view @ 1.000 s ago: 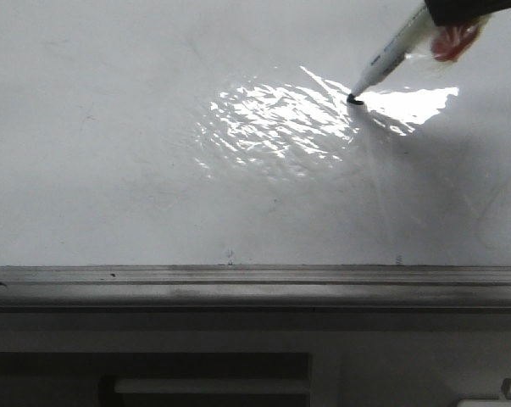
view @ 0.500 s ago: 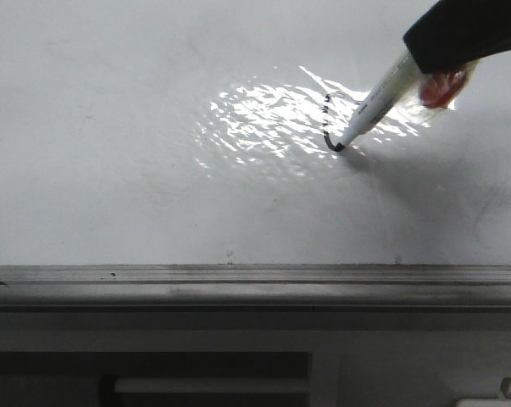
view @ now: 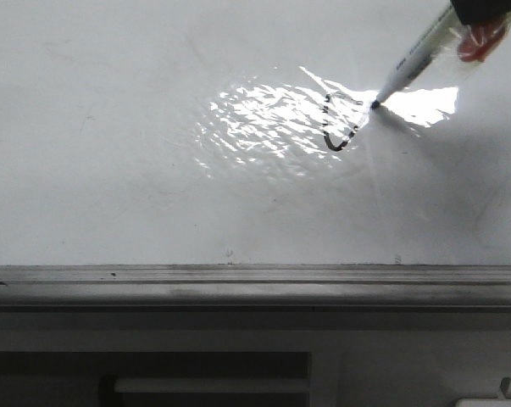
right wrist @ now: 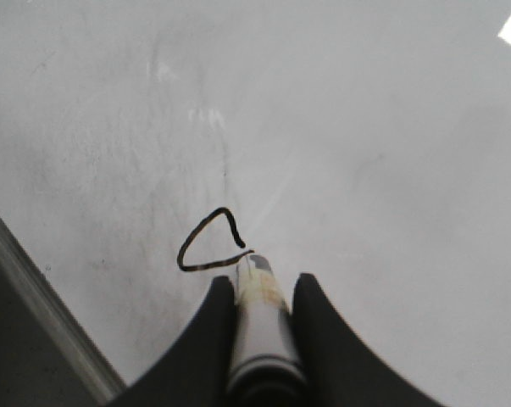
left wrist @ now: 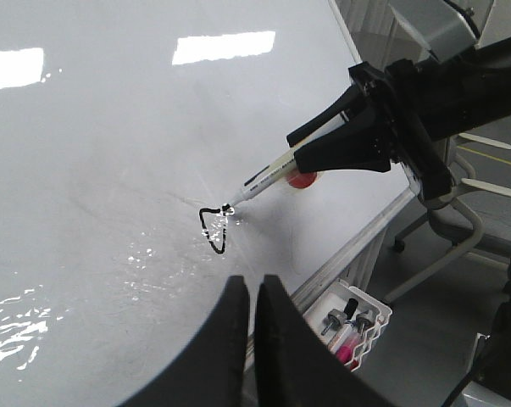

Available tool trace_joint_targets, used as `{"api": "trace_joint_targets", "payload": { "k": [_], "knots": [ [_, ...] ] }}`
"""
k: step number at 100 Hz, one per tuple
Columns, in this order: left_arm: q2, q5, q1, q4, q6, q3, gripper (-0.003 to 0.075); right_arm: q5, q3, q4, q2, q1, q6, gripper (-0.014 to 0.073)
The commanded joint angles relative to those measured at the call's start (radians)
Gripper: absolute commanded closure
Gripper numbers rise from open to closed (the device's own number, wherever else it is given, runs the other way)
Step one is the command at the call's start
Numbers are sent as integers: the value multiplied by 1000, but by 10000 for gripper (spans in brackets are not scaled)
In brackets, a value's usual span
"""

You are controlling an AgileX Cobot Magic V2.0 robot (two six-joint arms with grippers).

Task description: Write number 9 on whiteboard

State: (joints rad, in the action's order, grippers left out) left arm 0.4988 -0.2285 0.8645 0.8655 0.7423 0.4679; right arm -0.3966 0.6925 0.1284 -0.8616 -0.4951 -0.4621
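The whiteboard [view: 111,170] is glossy white with a bright glare patch and a grey rail along its near edge. A black hooked curl, the start of the number 9 [view: 331,127], lies in the glare; it also shows in the left wrist view [left wrist: 213,229] and the right wrist view [right wrist: 206,246]. My right gripper [right wrist: 257,292] is shut on a white marker [view: 416,59], whose tip touches the board at the curl's upper right end. My left gripper [left wrist: 252,292] is shut and empty, held above the board near the rail.
A grey metal rail [view: 255,284] runs along the board's near edge, with a dark slotted panel [view: 153,377] below it. A white tray with markers [left wrist: 352,322] hangs off the board's edge. A chair base [left wrist: 441,229] stands beyond the board.
The marker drew down and left to form a curl, then swept back up and right to the curl's upper end, closing most of a loop.
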Motion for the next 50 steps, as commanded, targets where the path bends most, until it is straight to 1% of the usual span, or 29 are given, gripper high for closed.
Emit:
{"api": "trace_joint_targets", "payload": {
  "k": [1,7,17,37,50],
  "knots": [
    [1,48,4,20,-5,28,741,-104,21,-24,1,17,-9,634],
    [1,48,4,19,-5,28,741,-178,18,-5,1,15,-9,634],
    [1,48,4,19,-5,28,741,-228,-4,21,12,15,-9,634],
    [1,48,4,19,-5,15,741,-228,-31,45,20,15,-9,634],
    [1,48,4,22,-5,0,741,-202,-29,45,25,15,-9,634]
  ]
}}
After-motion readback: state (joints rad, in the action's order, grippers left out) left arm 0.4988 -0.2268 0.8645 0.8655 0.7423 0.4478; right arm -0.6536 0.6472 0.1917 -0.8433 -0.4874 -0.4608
